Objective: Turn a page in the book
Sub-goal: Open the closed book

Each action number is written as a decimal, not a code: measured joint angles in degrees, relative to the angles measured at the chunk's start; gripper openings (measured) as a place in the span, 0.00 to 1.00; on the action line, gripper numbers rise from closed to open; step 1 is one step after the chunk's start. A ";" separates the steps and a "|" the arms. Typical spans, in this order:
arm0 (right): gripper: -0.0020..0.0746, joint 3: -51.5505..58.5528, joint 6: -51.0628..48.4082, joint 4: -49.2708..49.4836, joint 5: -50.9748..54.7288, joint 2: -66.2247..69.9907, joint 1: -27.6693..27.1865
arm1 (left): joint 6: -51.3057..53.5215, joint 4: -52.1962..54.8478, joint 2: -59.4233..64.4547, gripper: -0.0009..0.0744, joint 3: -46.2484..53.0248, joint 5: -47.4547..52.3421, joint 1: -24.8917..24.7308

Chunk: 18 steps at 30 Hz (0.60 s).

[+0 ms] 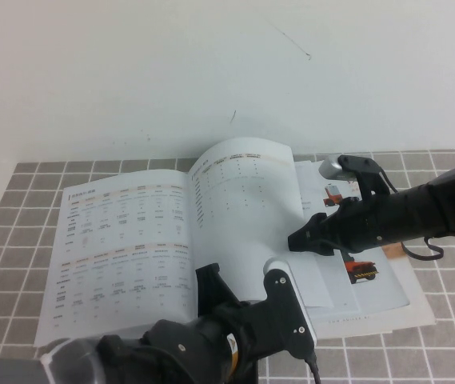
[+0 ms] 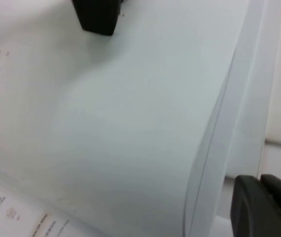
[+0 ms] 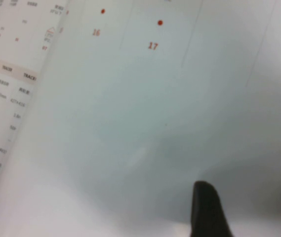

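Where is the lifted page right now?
In the high view the lifted page arches up at the middle of the open book, between the left gripper near its front edge and the right gripper at its right edge.

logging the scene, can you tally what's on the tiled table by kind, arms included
book, open, one page arched up mid-turn: 1
grippers: 2, left gripper shut at the book's near edge, right gripper open against the lifted page
total: 3
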 joint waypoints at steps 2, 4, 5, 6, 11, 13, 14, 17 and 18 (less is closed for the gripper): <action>0.52 0.00 0.00 0.00 0.00 0.00 0.00 | -1.76 0.51 0.40 0.01 0.00 1.57 -0.23; 0.52 0.00 0.00 0.00 0.00 0.00 0.00 | -3.99 1.80 0.65 0.01 0.00 2.32 -0.33; 0.52 0.00 0.00 0.00 0.00 0.00 0.00 | -5.22 2.73 0.80 0.01 0.00 2.54 -0.33; 0.52 0.00 0.00 0.00 0.00 0.00 0.00 | -6.26 3.73 1.27 0.01 0.00 2.54 -0.33; 0.52 0.00 0.00 0.00 0.00 0.00 0.00 | -10.65 7.44 3.71 0.01 0.00 2.54 -0.33; 0.52 0.00 0.00 0.00 0.00 0.00 0.00 | -11.54 7.83 4.32 0.01 0.00 2.54 -0.33; 0.52 0.00 0.00 0.00 0.00 0.00 0.00 | -11.89 7.83 4.61 0.01 0.00 2.54 -0.33; 0.52 0.00 0.00 0.03 0.00 0.00 0.00 | -12.50 8.05 4.88 0.01 0.00 2.93 -0.33; 0.52 0.00 0.00 0.03 0.00 0.00 0.00 | -12.61 8.05 5.03 0.01 0.00 3.43 -0.33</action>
